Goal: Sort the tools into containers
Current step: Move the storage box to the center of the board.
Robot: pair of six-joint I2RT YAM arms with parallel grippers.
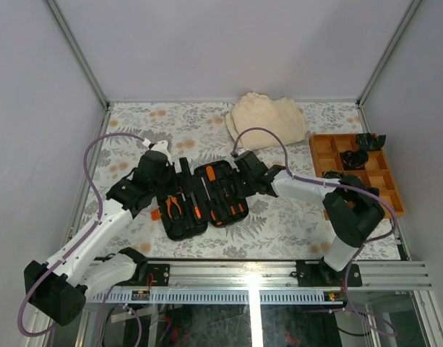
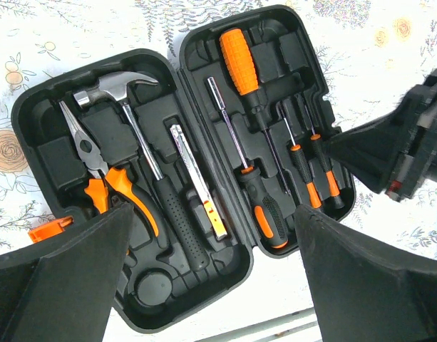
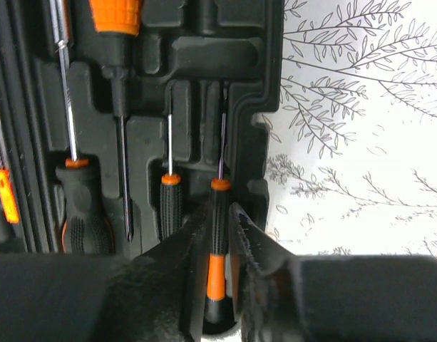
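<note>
Over tool case (image 2: pixel 155 293): left gripper (image 2: pixel 214 231) wide apart, empty; right gripper (image 3: pixel 218 224) empty, just above small screwdriver (image 3: pixel 219 199) handle.

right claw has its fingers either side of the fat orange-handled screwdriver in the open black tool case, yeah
No: the right claw is over the slim black-and-orange-handled screwdriver at the edge of the open black plastic tool case. The right wrist view shows it.
</note>
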